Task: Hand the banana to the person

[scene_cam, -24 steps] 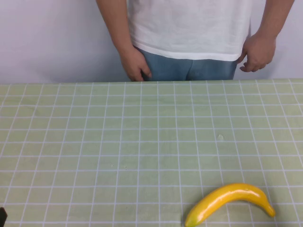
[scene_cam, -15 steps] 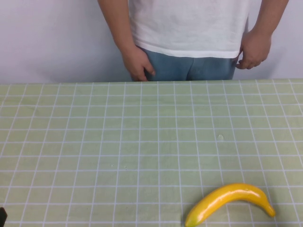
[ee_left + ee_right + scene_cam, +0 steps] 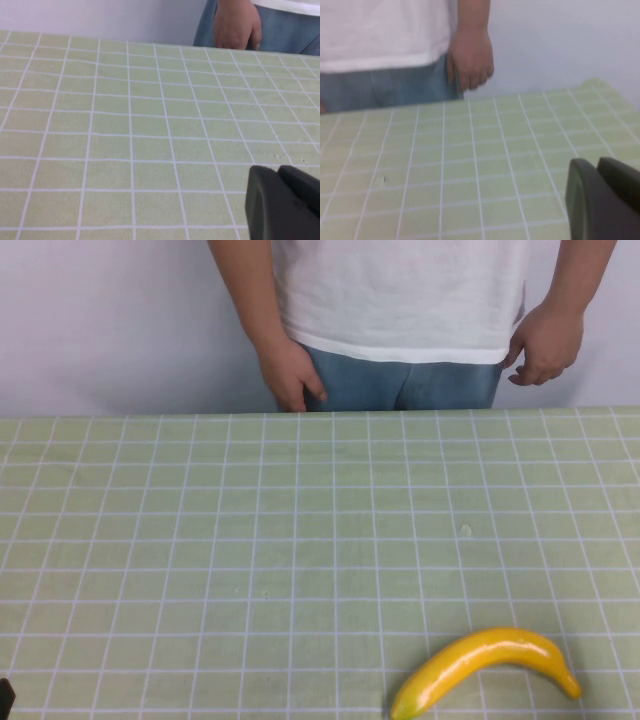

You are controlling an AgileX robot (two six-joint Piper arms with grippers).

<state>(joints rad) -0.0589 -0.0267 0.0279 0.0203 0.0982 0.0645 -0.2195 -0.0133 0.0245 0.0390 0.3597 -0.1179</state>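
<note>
The banana lies flat on the green checked table near its front right edge, bright yellow and curved. The person stands behind the far edge in a white T-shirt and jeans, both hands hanging at the hips. My left gripper is shut and empty, low over the table at the front left; only a dark corner of it shows in the high view. My right gripper is shut and empty over the right side of the table. The banana is in neither wrist view.
A plain white wall stands behind the person. The person's hand hangs just past the table's far edge; the other hand does too. A small speck marks the cloth right of centre.
The person's hands and body shifted slightly behind the table. The banana and both grippers have not moved.
</note>
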